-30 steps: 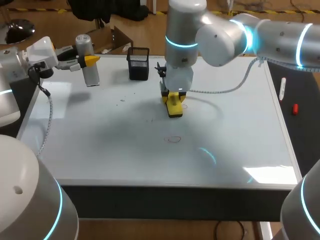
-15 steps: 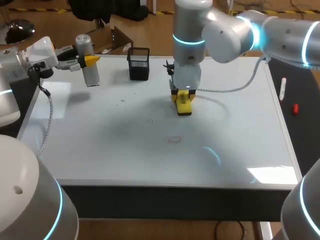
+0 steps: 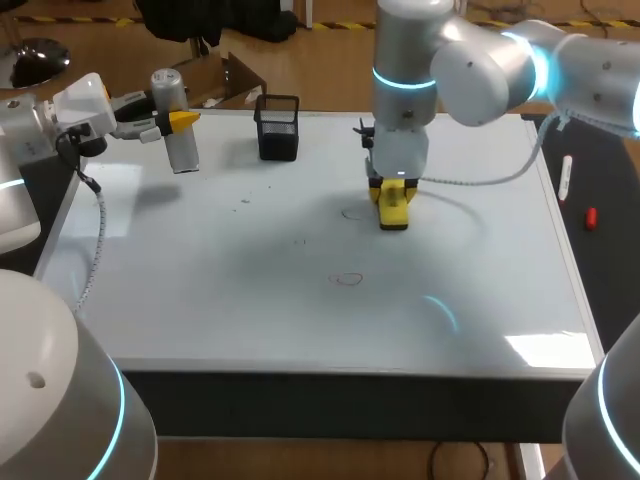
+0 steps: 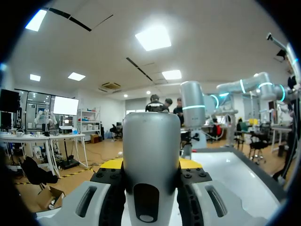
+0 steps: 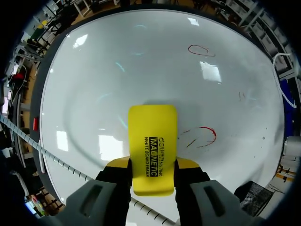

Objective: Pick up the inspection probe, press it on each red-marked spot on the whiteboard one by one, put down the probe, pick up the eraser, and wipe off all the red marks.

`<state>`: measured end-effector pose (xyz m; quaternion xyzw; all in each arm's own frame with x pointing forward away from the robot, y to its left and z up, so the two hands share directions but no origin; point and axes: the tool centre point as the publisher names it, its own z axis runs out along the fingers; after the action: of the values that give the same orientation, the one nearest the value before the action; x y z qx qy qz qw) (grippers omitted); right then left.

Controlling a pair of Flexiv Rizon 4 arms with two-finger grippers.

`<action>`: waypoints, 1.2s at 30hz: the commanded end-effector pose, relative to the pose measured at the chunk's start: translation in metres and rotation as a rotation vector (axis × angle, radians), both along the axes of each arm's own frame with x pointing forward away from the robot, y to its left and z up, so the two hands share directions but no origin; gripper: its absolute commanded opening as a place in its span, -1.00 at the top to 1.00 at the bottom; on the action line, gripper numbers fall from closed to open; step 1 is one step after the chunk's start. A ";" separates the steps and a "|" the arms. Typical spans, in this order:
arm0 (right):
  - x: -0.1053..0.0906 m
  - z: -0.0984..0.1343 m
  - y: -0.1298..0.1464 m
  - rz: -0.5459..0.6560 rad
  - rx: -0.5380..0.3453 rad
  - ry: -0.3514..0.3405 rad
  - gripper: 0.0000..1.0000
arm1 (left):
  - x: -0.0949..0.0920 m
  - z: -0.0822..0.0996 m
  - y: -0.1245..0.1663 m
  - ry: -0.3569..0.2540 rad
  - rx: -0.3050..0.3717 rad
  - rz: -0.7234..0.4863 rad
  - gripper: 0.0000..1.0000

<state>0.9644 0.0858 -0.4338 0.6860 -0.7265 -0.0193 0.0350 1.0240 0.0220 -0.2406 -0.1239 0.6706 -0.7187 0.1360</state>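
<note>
- The whiteboard (image 3: 300, 300) covers nearly all of the counter (image 3: 600, 270), lying flat.
- My right arm (image 3: 480, 70) comes in from the far right corner and stands over the board's far middle. My left arm (image 3: 30, 130) stays at the far left corner.
- A black mesh basket (image 3: 278, 127) stands upright on the board's far edge, between the two hands. Its contents cannot be made out.
- The left hand (image 3: 180, 121) is pinched on the grey probe (image 3: 172, 120), which is held upright in the air over the far left corner. In the left wrist view the probe (image 4: 151, 155) fills the gap between the fingers (image 4: 190, 163).
- The right hand (image 3: 393, 190) points straight down and clamps the yellow eraser (image 3: 395, 212) from both sides. The eraser (image 5: 153, 141) sits low over the board; whether it touches cannot be told.
- One red mark (image 5: 202, 136), a broken arc with thin streaks, lies just beside the eraser. A second red mark (image 3: 348, 279), a small closed loop, lies nearer the board's middle, well apart.
</note>
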 end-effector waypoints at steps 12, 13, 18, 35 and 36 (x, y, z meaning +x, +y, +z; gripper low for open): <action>-0.002 0.067 0.043 0.068 0.035 -0.132 1.00 | 0.000 0.001 0.000 -0.001 0.000 0.001 1.00; -0.003 0.068 0.049 0.072 0.042 -0.131 1.00 | 0.000 0.001 0.000 -0.001 0.000 0.001 1.00; -0.005 0.063 0.071 0.076 0.074 -0.124 1.00 | 0.000 0.001 0.000 -0.001 0.000 0.001 1.00; -0.009 0.027 0.110 0.076 0.077 -0.061 1.00 | 0.000 0.001 0.000 -0.001 0.000 0.001 1.00; -0.010 0.025 0.110 0.077 0.075 -0.055 1.00 | 0.000 0.001 0.000 -0.001 0.000 0.001 1.00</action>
<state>0.9491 0.1913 -0.4023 0.7136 -0.6999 -0.0257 -0.0165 1.0240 0.0220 -0.2406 -0.1239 0.6706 -0.7187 0.1360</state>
